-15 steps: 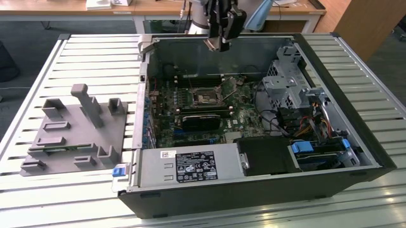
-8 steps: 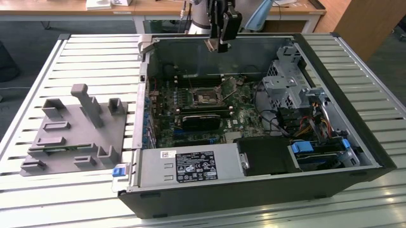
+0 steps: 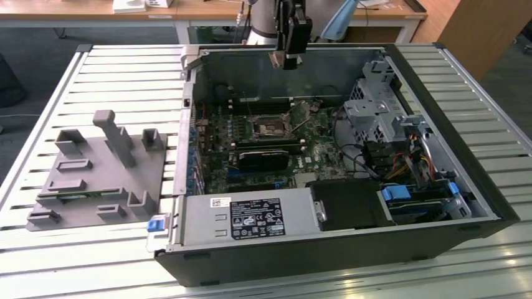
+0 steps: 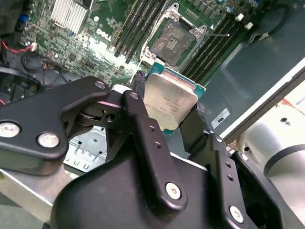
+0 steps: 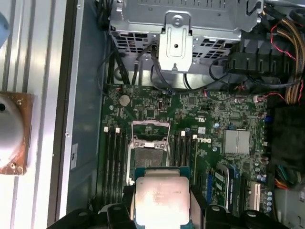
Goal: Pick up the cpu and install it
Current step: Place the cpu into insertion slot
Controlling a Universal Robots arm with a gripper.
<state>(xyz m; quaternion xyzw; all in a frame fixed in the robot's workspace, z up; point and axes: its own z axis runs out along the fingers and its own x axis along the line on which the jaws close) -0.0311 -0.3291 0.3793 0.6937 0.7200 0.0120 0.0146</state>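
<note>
The cpu (image 4: 170,101) is a flat square chip with a silvery-grey lid and a thin green rim. The gripper (image 3: 289,61) clamps it by its sides between black fingers (image 4: 139,88). It hangs over the motherboard (image 5: 214,124), near the empty socket (image 5: 148,153), inside an open case (image 3: 332,261). The case lies on a slatted metal table (image 3: 124,68). A grey fixture plate (image 3: 91,180) sits at the exterior view's left, and wooden desks (image 3: 208,9) stand behind.

cpu (image 5: 159,199) top dull silvery metal; fingers (image 4: 146,134) matt black.
</note>
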